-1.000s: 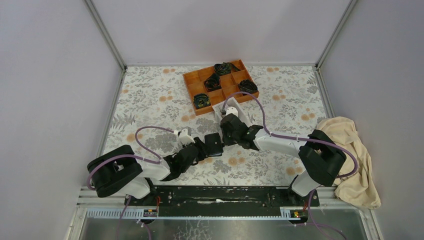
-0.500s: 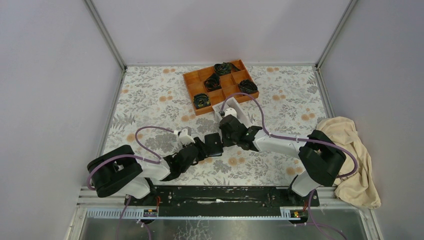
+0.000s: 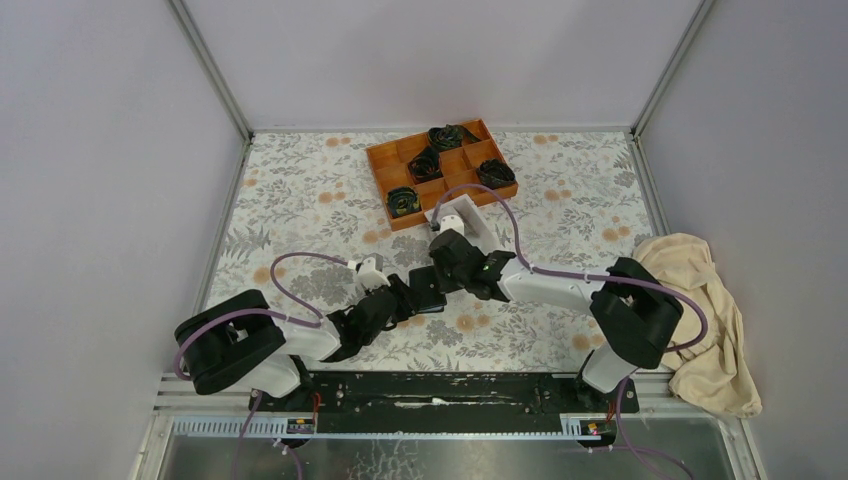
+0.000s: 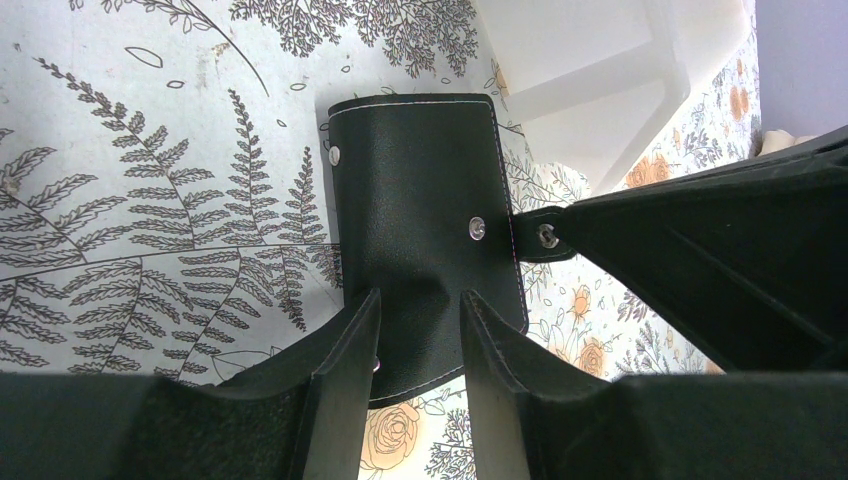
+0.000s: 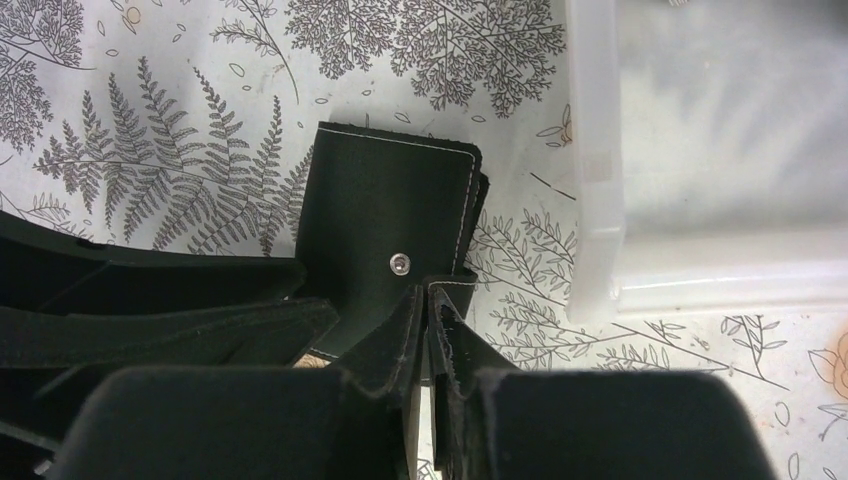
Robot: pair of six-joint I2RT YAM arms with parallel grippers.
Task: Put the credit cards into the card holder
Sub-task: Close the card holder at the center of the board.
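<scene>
Right wrist view: the right gripper [image 5: 428,300] was seen with its two fingers pressed almost together on the small clasp strap [image 5: 447,285] at the edge of the card holder [image 5: 385,215], a black folded wallet lying closed on the flowered table [image 3: 300,190]. Over the last second these fingers had been drawn in from a wider spread, and the right arm had been shifted slightly toward the wallet. This was judged to mean that the strap was now pinched so it could be folded over the wallet and snapped shut; the cards had probably already been put in.

From the left wrist, the left gripper [image 4: 420,340] was shown spread partway, unchanged, its fingers laid over the near end of the wallet, apparently to hold it down. The wallet reached out ahead of those fingers, with the right fingertip met at its right edge.

Just beyond the wallet a white open box [image 5: 595,150] was seen; the credit cards could not be made out. Further back stood an orange tray [image 3: 440,172].
</scene>
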